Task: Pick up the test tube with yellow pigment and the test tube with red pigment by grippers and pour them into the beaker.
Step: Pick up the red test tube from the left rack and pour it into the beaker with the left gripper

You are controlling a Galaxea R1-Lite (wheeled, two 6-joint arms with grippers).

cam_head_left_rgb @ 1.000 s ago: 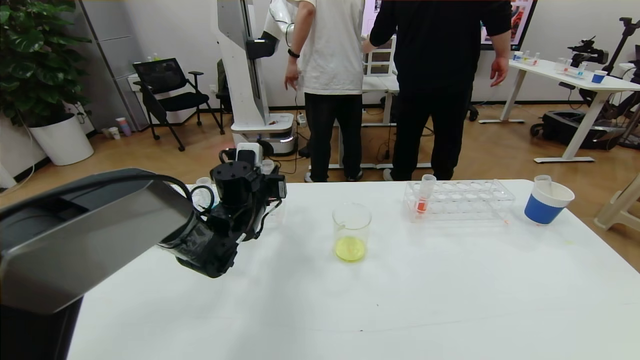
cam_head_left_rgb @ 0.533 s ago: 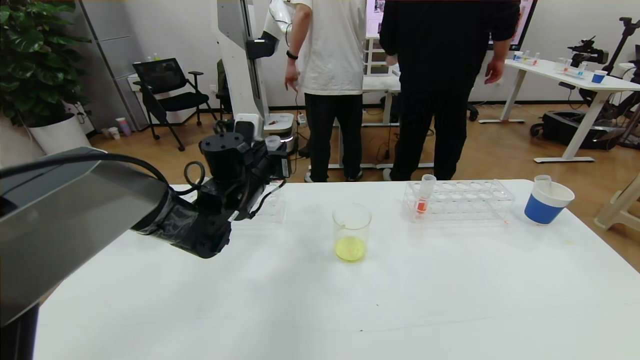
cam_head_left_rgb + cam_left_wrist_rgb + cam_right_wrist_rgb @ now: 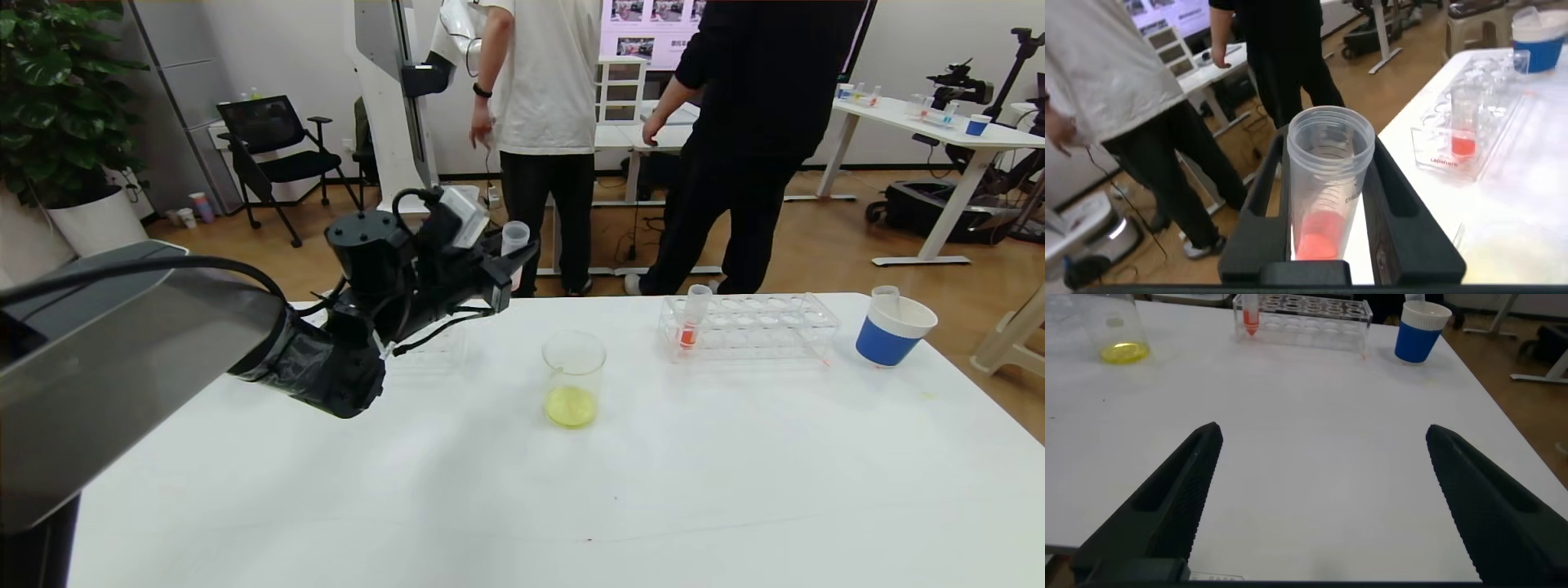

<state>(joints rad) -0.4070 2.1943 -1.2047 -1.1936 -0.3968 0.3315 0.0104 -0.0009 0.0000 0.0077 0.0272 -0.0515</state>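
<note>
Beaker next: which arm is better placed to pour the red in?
Left. Its hand is shut on the test tube with red pigment, raised left of the beaker, which already holds yellow liquid. The right hand is open and empty.

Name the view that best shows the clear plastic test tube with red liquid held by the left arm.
Left wrist view: the clear plastic test tube with red liquid fills it, clamped upright. Head view shows it small; right wrist view misses it.
</note>
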